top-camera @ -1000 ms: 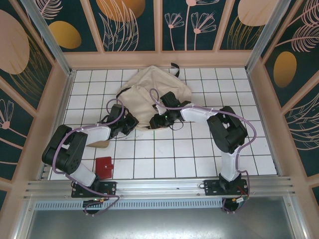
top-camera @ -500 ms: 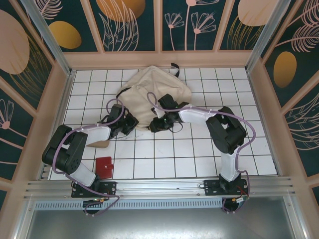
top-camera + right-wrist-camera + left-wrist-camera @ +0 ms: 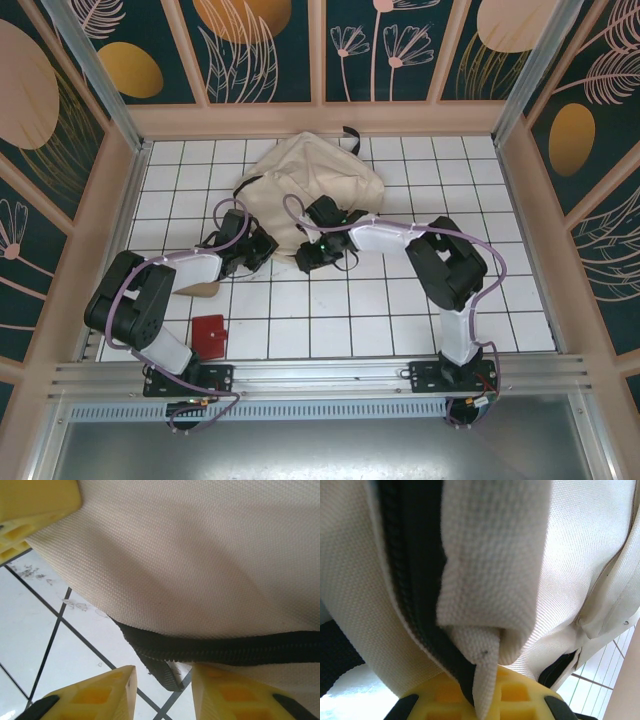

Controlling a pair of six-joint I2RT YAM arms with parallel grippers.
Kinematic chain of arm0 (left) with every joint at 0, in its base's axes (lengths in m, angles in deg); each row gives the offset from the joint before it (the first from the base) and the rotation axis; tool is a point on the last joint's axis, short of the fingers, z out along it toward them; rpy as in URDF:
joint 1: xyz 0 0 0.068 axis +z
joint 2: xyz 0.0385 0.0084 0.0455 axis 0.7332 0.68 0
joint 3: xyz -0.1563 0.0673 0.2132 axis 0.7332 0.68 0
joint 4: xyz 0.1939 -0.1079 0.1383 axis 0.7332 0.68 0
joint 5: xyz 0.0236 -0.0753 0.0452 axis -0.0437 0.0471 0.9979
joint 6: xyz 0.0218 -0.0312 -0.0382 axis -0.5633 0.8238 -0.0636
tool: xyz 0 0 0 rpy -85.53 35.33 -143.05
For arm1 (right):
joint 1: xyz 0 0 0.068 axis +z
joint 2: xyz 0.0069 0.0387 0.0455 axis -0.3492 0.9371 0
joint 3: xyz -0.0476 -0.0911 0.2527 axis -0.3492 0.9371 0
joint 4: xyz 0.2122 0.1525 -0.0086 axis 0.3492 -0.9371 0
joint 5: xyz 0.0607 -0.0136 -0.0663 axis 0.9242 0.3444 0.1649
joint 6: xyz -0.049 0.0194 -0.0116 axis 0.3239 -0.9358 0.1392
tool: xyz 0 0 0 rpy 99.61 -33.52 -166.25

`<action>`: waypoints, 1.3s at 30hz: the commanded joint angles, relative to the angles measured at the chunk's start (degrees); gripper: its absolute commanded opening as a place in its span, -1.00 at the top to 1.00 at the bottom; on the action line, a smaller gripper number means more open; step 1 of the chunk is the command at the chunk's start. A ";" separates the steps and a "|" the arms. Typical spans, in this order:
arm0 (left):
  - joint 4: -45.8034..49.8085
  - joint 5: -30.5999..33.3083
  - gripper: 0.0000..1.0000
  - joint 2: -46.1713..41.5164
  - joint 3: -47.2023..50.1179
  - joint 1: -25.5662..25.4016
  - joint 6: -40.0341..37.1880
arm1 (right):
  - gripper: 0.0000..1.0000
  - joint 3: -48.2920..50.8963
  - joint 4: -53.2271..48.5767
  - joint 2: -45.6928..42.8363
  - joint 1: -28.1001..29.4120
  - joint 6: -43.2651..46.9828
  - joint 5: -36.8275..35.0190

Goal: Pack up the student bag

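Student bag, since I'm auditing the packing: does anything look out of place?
The student bag lies crumpled, and a red flat item sits apart on the tiled table, not packed.

A red flat item [image 3: 209, 335], perhaps a wallet, lies on the tiled table [image 3: 330, 320].

White gridded tabletop [image 3: 400, 310]; teal floral wall panels [image 3: 375, 50] behind and beside it; aluminium rail [image 3: 330, 375] along its near edge

The top camera looks down from above the near edge over the whole table [image 3: 520, 300]; both wrist cameras press close on the student bag [image 3: 290, 175], which all three share
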 commanded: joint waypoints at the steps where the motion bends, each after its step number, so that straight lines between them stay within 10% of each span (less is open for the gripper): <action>1: 1.99 0.46 1.00 -1.21 -0.22 0.52 -1.27 | 0.34 -0.29 -1.09 -0.99 1.80 -0.38 -5.71; 19: 2.65 0.37 1.00 -2.01 -0.34 0.48 -1.56 | 0.32 -0.42 1.53 -0.35 9.47 -13.41 -28.27; 39: 3.01 1.24 1.00 -1.84 -0.17 0.51 -1.57 | 0.64 -3.25 1.11 2.81 10.34 -9.68 -28.89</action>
